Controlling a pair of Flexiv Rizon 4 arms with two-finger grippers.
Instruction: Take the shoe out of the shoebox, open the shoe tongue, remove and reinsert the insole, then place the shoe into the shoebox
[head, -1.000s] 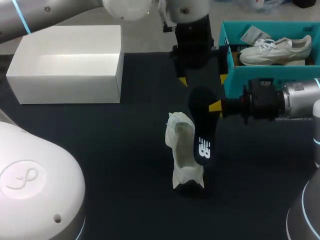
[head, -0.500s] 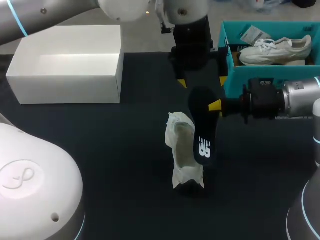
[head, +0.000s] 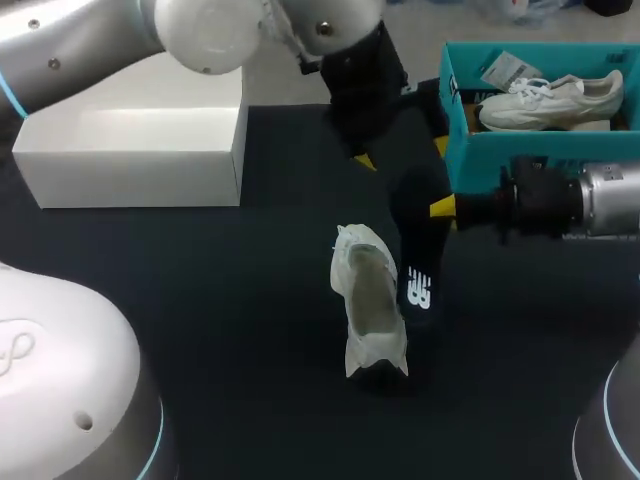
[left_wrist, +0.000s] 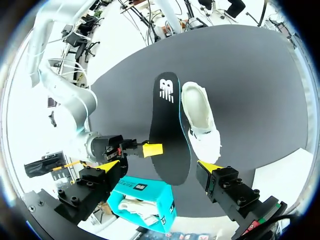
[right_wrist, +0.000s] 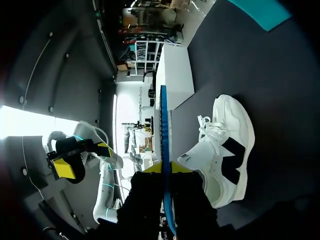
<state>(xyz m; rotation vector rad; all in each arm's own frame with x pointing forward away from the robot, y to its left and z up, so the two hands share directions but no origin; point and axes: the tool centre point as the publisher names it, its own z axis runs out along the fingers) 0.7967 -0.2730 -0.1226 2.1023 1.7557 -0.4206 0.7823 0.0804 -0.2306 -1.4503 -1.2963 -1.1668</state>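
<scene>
Near the middle of the desk (head: 200, 300) the white shoe (head: 368, 310) stands on its sole. The black insole (head: 412, 255) is held up flat just right of it. That insole looks thin, light and bendy, so I think a pinch on its side edge is best. My right claw (head: 442, 208) comes in flat from the right and is pinched on that edge. My left claw (head: 402, 152) hangs over the far end of the insole, fingers wide apart, touching nothing I can see.
</scene>
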